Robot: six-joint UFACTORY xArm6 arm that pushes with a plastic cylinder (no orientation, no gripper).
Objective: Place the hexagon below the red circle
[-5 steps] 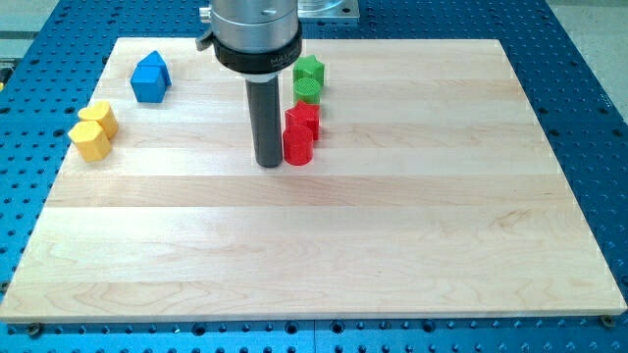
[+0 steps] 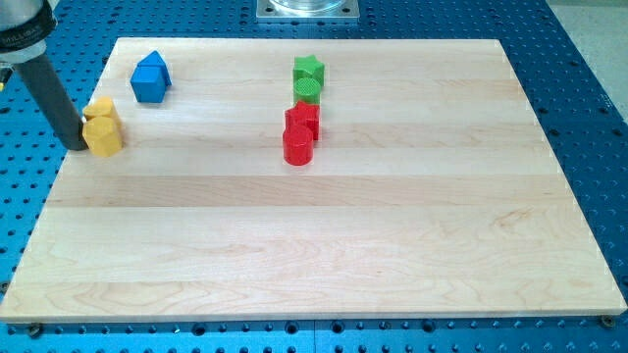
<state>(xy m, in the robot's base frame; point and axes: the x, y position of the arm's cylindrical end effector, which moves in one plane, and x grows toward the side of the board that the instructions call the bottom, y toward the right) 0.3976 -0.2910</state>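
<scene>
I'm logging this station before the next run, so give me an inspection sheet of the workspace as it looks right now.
Surface: wooden board lying on a blue perforated table.
Job's things: yellow hexagon near the view's left edge, touching a second yellow block behind it; red circle near the board's middle, not yet joined by the hexagon.
Clutter: red star touching the red circle; green star and green circle above them; blue cube and blue triangle at upper left.
Hand: none fitted; my tip is against the yellow hexagon's left side.
Cables: nothing seen.
Surroundings: metal mounting plate at the view's top.
</scene>
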